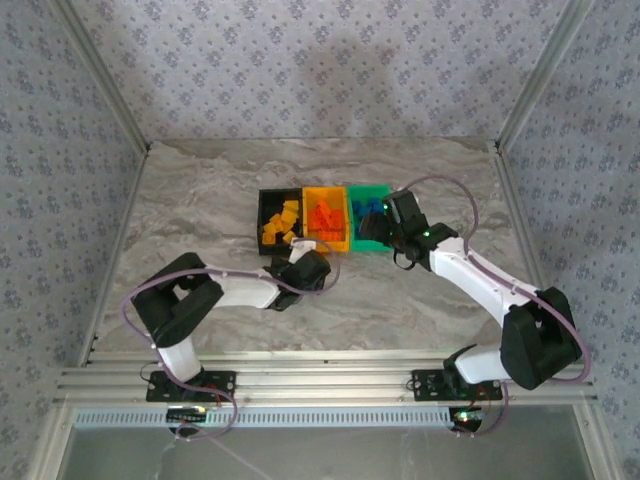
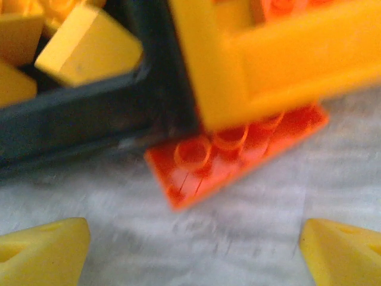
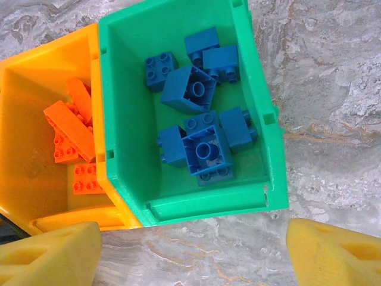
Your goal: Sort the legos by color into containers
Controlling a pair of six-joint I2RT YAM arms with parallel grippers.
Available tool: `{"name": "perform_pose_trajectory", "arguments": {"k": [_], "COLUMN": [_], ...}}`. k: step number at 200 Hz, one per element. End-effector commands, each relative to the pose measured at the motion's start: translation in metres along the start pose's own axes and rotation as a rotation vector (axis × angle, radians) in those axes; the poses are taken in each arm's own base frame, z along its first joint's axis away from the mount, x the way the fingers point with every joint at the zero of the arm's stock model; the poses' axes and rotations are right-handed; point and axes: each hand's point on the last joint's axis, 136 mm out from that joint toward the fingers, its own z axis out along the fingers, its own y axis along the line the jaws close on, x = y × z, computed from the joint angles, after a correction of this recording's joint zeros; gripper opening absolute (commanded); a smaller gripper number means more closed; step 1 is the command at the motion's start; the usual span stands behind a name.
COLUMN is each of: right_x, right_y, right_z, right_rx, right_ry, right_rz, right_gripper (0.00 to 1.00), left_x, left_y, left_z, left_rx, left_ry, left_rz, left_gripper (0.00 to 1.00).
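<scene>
The black bin (image 1: 263,215) at the row's left end holds yellow bricks (image 1: 283,222). At its 5 o'clock corner the left gripper (image 2: 190,256) gapes wide and empty over a flat orange-red plate (image 2: 208,164). The plate lies on the table (image 2: 250,238), studs up, long axis from 8 to 2 o'clock, its far edge under the orange bin (image 2: 286,53). The green bin (image 3: 128,119) holds blue bricks (image 3: 205,149). The right gripper (image 3: 190,250), wide and empty, sits at its 4 o'clock.

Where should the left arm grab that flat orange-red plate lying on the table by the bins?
Take the plate by its two short ends, coming down from the open table side with the wrist turned to its diagonal. It lies flat, studs up, with its far long edge tucked under the orange bin's lip, so probably only the ends and near edge are free.
</scene>
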Motion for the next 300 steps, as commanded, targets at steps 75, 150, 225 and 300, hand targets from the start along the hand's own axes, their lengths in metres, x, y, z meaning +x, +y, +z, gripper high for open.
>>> {"name": "perform_pose_trajectory", "arguments": {"k": [75, 150, 225, 300], "right_x": [-0.009, -0.015, -0.010, 0.003], "right_y": [0.002, -0.002, -0.011, -0.025], "right_z": [-0.017, -0.018, -0.020, -0.021], "right_rx": [-0.016, -0.010, -0.003, 0.018], "right_ry": [-0.039, -0.053, -0.056, -0.034], "right_rz": [0.012, 0.026, 0.044, 0.066], "right_gripper": [0.83, 0.83, 0.83, 0.83], "left_x": [0.001, 0.009, -0.038, -0.132], "left_y": [0.007, 0.013, 0.002, -0.019], "left_z": [0.053, 0.037, -0.041, -0.015], "left_rx": [-0.036, -0.003, 0.124, 0.143], "left_ry": [0.030, 0.046, -0.056, -0.085], "left_rz": [-0.055, -0.090, -0.143, -0.147], "left_gripper": [0.84, 0.54, 0.49, 0.50]}}
